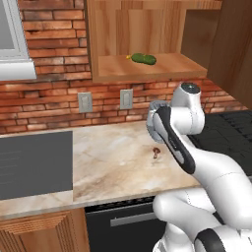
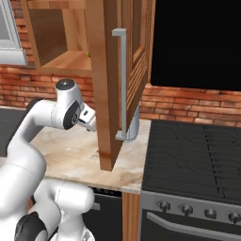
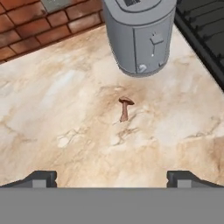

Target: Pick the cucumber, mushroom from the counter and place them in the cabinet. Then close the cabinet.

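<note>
The fingers [image 3: 112,177] stand spread wide and empty above the counter [image 3: 52,109]; in the hand view their two dark tips [image 3: 41,178] rise far apart at the bottom, with bare marbled stone between them. The mushroom [image 3: 125,108] stands on the counter ahead of the fingers, roughly on the line midway between the two tips, apart from both, its brown cap up and its pale stem down. Beyond the mushroom, further ahead of the fingers, sits a grey toaster [image 3: 139,35], close to the mushroom but not touching it. A dark bread slot shows on the toaster's top, and no brand or writing can be made out on its side. To the right of the fingers lies the edge of the black stove top [image 3: 205,30].

In the left base view the mushroom [image 1: 156,152] appears on the counter just beside the arm's forearm. The cucumber [image 1: 143,59] lies on the shelf of the cabinet [image 1: 147,74], high above the fingers. The cabinet door [image 2: 108,94] hangs open, its silver bar handle [image 2: 123,84] upright. Two blank wall outlets [image 1: 84,102] sit on the brick wall [image 1: 49,44] behind the counter.
</note>
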